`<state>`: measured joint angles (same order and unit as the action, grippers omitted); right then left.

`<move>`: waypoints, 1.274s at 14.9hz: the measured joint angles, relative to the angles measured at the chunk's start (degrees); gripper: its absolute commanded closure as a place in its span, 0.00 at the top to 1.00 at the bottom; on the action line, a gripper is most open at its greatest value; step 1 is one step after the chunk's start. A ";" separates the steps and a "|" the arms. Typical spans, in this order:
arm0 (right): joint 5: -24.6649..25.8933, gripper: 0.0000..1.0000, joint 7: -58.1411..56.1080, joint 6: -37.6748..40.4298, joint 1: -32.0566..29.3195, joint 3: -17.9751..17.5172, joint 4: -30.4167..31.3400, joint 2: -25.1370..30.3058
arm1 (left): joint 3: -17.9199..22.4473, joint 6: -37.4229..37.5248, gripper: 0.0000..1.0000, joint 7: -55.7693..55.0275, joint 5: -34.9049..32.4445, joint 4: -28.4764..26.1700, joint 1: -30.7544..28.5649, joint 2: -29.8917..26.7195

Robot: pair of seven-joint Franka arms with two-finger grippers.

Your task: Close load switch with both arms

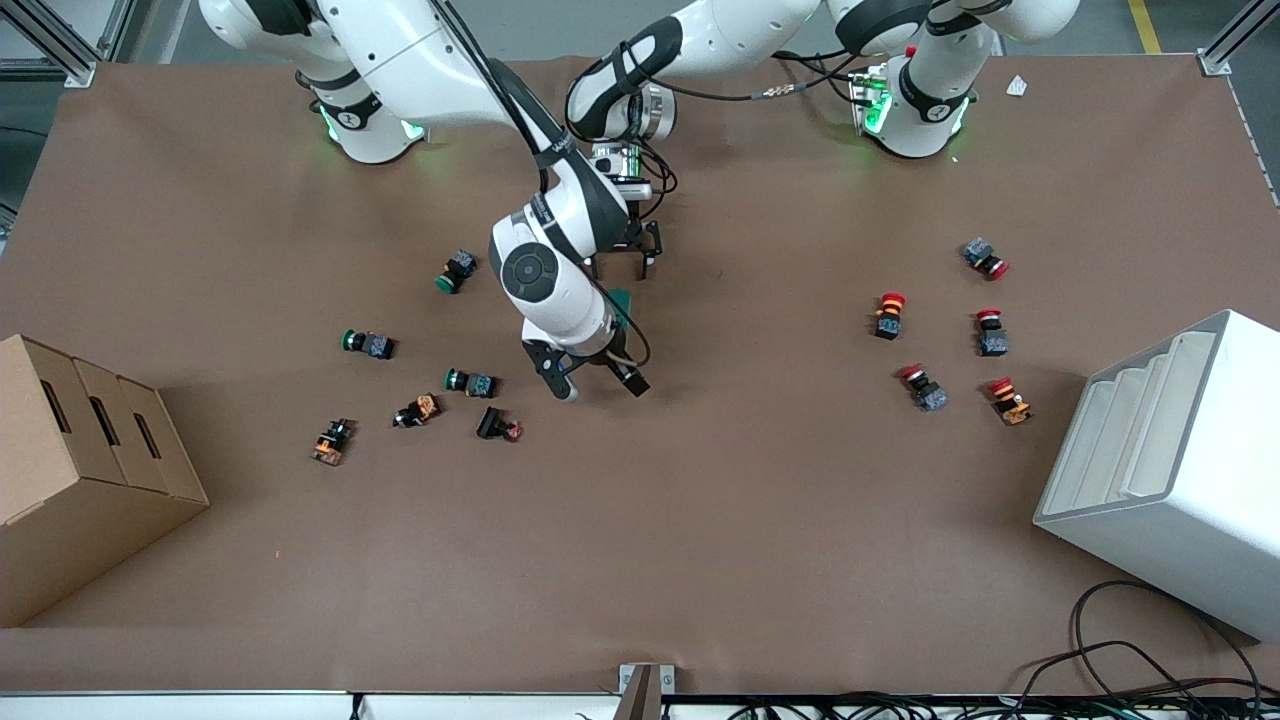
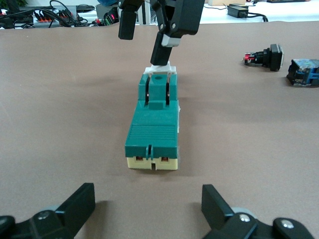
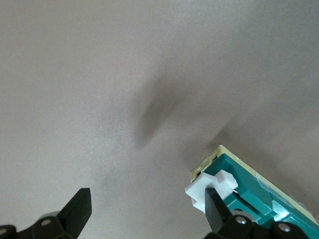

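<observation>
The dark-green load switch (image 1: 621,300) lies on the brown table near the middle, mostly hidden under the right arm's wrist. In the left wrist view the load switch (image 2: 152,127) lies lengthwise, with its white lever (image 2: 160,70) at the end away from my left gripper. My left gripper (image 1: 621,263) is open and empty, low at the switch's cream end, and also shows in its own view (image 2: 148,209). My right gripper (image 1: 592,380) is open. One of its fingers (image 3: 217,209) touches the white lever (image 3: 209,185), which also shows in the left wrist view (image 2: 162,47).
Green and orange push buttons (image 1: 470,382) lie toward the right arm's end, red ones (image 1: 889,314) toward the left arm's end. A cardboard box (image 1: 70,470) stands at the right arm's end. A white bin (image 1: 1170,460) stands at the left arm's end.
</observation>
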<state>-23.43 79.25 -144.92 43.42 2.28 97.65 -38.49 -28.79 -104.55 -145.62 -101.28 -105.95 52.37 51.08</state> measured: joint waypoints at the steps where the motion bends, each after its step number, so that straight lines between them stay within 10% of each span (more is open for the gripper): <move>1: 0.01 1.00 -0.06 0.05 0.00 0.00 -0.15 -0.18 | 0.00 -0.17 0.95 0.65 0.47 0.36 -0.03 0.06; 8: 1.15 1.00 -3.65 6.27 -0.19 3.05 -3.52 -0.74 | -0.05 -3.20 0.95 13.93 15.23 7.54 -0.44 0.39; 19: 2.08 1.00 -52.61 41.01 -5.88 24.40 -8.91 9.17 | -0.21 -1.84 0.99 42.27 48.47 22.35 -5.81 -10.34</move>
<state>-21.35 26.64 -103.90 37.53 26.68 88.74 -29.32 -28.99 -106.39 -103.35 -52.81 -83.59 46.57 40.74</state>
